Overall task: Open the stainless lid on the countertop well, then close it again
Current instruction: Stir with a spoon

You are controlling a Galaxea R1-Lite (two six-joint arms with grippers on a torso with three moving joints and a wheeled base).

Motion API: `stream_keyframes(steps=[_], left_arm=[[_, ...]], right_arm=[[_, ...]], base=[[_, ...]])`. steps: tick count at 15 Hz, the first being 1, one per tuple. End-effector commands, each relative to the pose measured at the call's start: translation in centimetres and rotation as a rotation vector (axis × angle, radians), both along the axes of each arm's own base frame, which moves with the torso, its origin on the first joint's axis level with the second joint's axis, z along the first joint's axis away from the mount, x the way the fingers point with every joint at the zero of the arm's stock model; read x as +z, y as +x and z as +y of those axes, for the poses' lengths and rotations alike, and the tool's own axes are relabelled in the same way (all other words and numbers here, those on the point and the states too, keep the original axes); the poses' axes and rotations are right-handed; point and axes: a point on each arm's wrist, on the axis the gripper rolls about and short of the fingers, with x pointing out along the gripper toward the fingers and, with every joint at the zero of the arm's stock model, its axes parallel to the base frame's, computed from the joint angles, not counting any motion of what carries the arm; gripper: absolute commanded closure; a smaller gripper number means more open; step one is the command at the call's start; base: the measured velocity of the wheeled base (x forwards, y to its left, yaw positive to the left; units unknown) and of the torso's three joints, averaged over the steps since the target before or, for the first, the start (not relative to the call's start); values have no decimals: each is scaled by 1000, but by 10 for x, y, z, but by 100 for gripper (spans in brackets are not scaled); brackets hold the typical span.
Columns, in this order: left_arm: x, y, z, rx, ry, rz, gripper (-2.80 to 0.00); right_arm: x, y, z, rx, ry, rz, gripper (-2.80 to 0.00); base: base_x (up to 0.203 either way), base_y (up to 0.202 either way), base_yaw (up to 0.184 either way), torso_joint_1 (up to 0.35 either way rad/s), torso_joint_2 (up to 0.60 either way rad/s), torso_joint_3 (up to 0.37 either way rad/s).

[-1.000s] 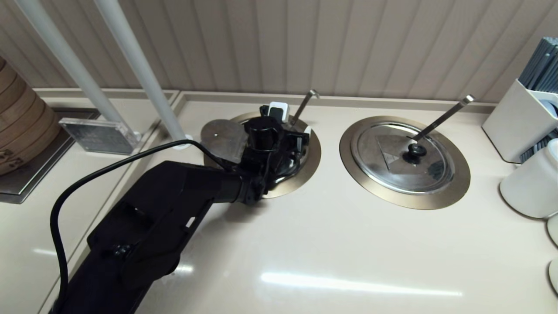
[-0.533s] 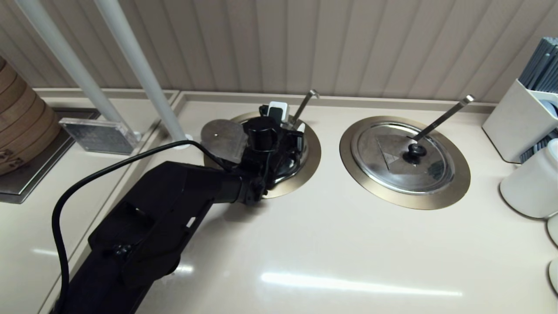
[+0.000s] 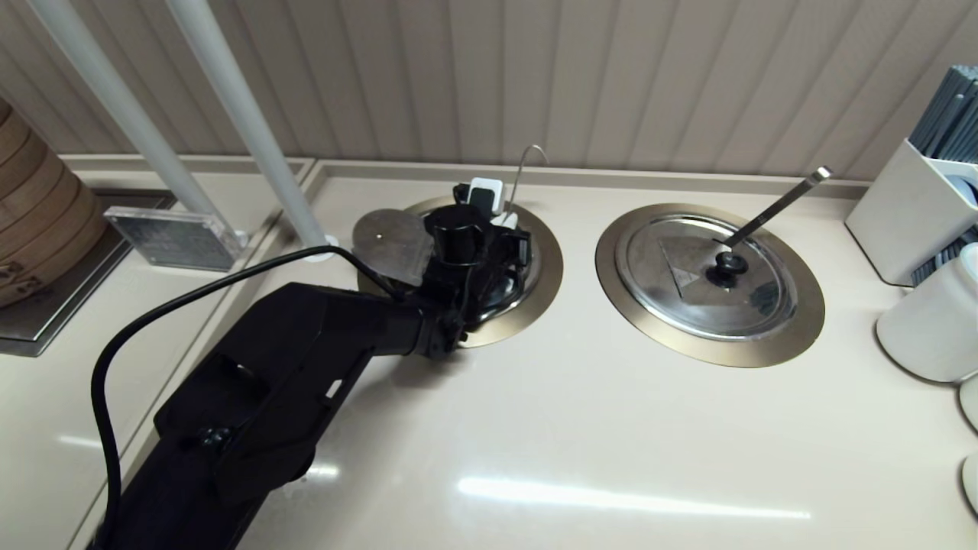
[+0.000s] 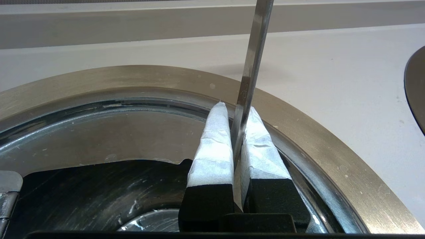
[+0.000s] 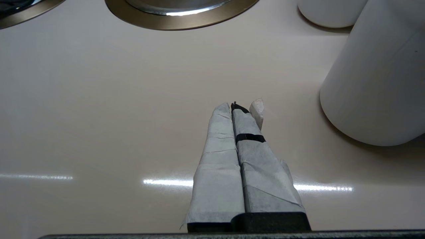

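The countertop well sits at centre left, ringed by its bronze-gold collar. The stainless lid's flap lies folded back over the left side, so the dark inside of the well shows. My left gripper hangs over the well's far rim. It is shut on the thin hook-ended ladle rod, which stands nearly upright between the taped fingers. The black knob is hidden by the arm. My right gripper hovers shut and holding nothing above the bare counter, out of the head view.
The twin well at the right has its lid down and a flat ladle handle. White containers stand at the right edge, one close to the right gripper. Two white poles, a sign block and a bamboo steamer stand left.
The ladle rod has swung from leaning right to almost upright, its hook now turned to show. The left fingers have drawn together on it.
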Motion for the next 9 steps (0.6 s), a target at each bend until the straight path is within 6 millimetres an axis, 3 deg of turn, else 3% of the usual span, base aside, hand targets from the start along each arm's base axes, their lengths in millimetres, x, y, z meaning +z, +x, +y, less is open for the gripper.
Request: stream_keyframes(steps=[1,9], left_arm=[[3,0,1,4,-5,-7,0],[31,-7,10,61,-75,-71,0]], right_arm=[[-1,0,0,0,0,4,0],[-1,0,0,0,0,4,0]], base=[[0,0,0,0,0,0],[0,0,0,0,0,0]])
